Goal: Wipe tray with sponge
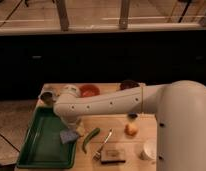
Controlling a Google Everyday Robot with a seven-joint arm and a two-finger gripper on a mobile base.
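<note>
The large green tray [41, 145] lies at the left of the wooden table. The small blue sponge [69, 136] is held in the air over the tray's right rim. My white arm reaches in from the right and bends down at the tray's far right corner. My gripper [71, 127] points down and holds the sponge between its fingers. It is mostly hidden under the wrist.
A green pepper [90, 139], a fork [105, 145] and a dark block with a tan top [112, 156] lie right of the tray. An orange fruit [131, 130] and a white cup [148, 150] are further right. A red bowl [89, 91], a dark bowl [128, 85] and a can [47, 96] stand at the back.
</note>
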